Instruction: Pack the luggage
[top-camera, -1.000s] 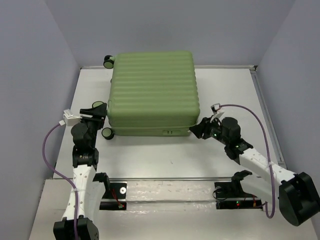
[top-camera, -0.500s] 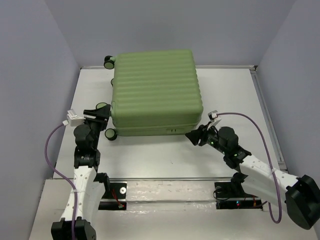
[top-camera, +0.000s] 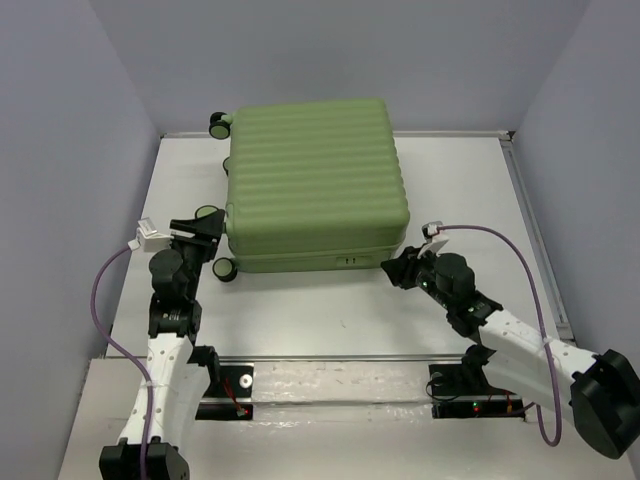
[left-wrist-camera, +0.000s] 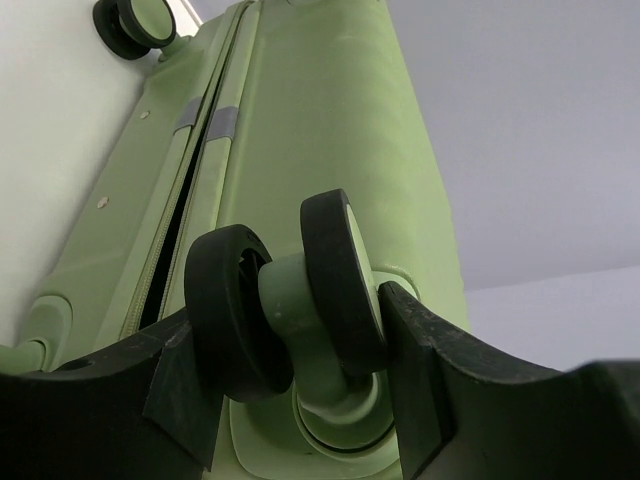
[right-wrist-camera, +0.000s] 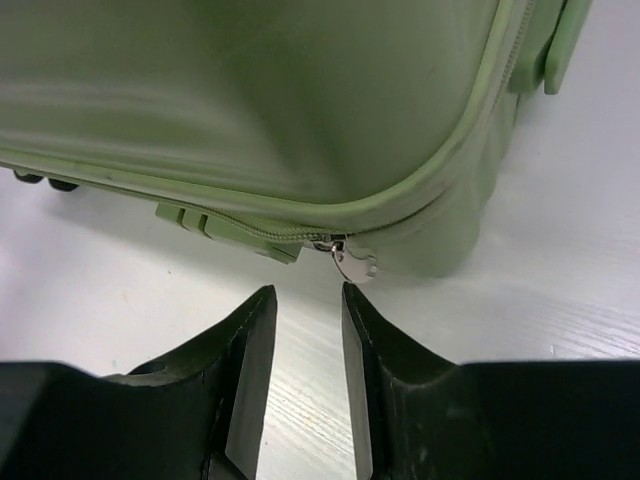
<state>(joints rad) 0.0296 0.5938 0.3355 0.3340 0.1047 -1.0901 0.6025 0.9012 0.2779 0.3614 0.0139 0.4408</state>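
Note:
The luggage (top-camera: 315, 180) is a light-green ribbed suitcase lying flat and closed on the white table; its lining is hidden. My left gripper (top-camera: 205, 226) is at its left side, shut on a black double wheel with a green hub (top-camera: 207, 212). In the left wrist view both fingers press the wheel (left-wrist-camera: 290, 285) from either side, with the gripper (left-wrist-camera: 295, 335) below it. My right gripper (top-camera: 392, 270) is at the near right corner, slightly open and empty. In the right wrist view the gripper (right-wrist-camera: 308, 295) sits just short of the silver zipper pull (right-wrist-camera: 355, 262) on the suitcase (right-wrist-camera: 250, 100).
Another wheel (top-camera: 225, 269) rests on the table at the near left corner, and one more (top-camera: 217, 124) at the far left. A metal rail with the arm mounts (top-camera: 340, 385) runs along the near edge. Grey walls close in the left, back and right.
The suitcase has shifted and turned slightly to the right, its gripped wheel moving with my left gripper. My right gripper has stayed at the near right corner.

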